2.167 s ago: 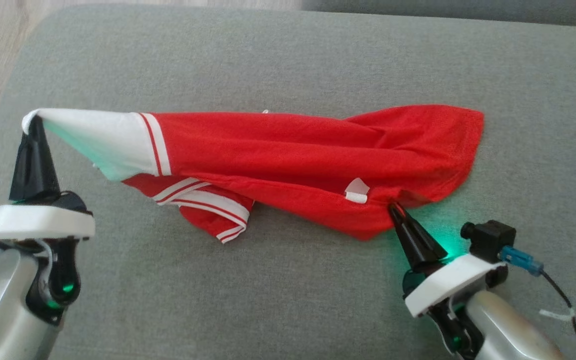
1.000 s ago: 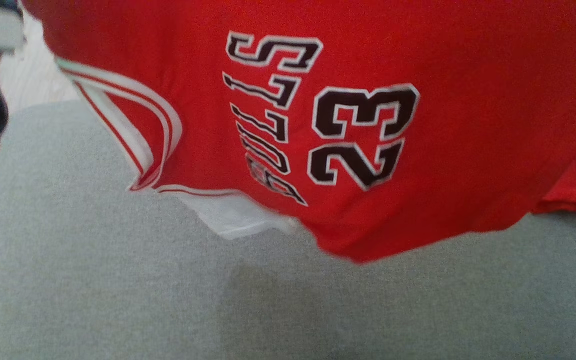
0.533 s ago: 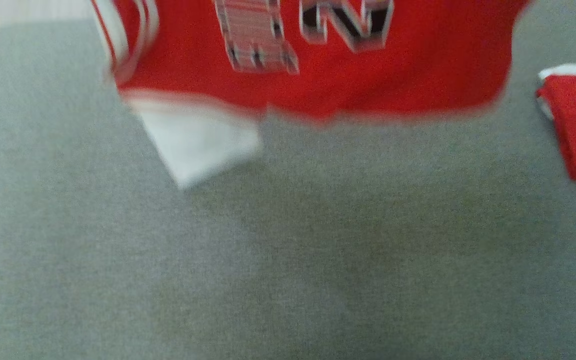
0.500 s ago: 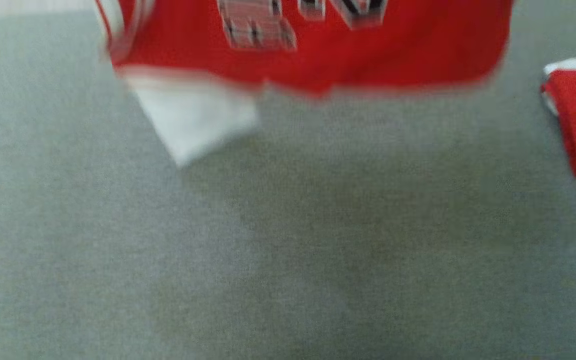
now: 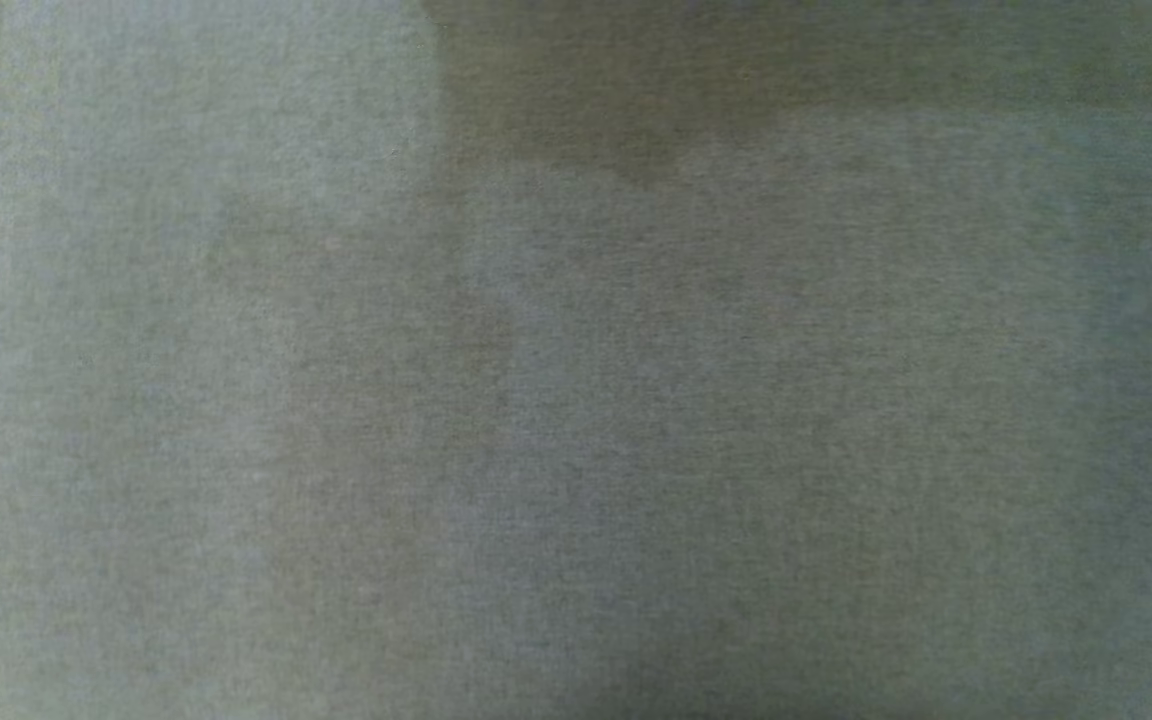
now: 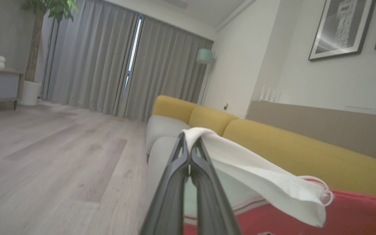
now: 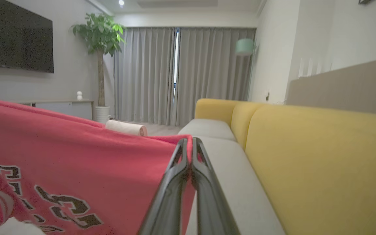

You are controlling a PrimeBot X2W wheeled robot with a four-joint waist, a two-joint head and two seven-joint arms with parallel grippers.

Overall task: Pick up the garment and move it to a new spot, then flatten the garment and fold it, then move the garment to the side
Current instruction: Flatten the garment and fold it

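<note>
Our left end effector [image 6: 189, 140] is clenched on a white edge of the garment [image 6: 259, 178]. From its tips the cloth drapes rightward in the left wrist view, with red fabric lower down. Our right end effector [image 7: 190, 142] is clenched on a red edge, and the garment hangs to its left in the right wrist view, showing black lettering. The garment is lifted above the sofa [image 5: 576, 400], whose grey seat carries a shadow.

1. Bare grey seat cushion [image 5: 576, 400] spreads wide beneath the head camera, open to passage.
2. A yellow backrest [image 7: 321, 163] walls the seat's right flank in the right wrist view.
3. The red garment [image 7: 77, 156], held aloft, screens that view's left.
4. Open wood floor [image 6: 44, 147] stretches beside the sofa.
</note>
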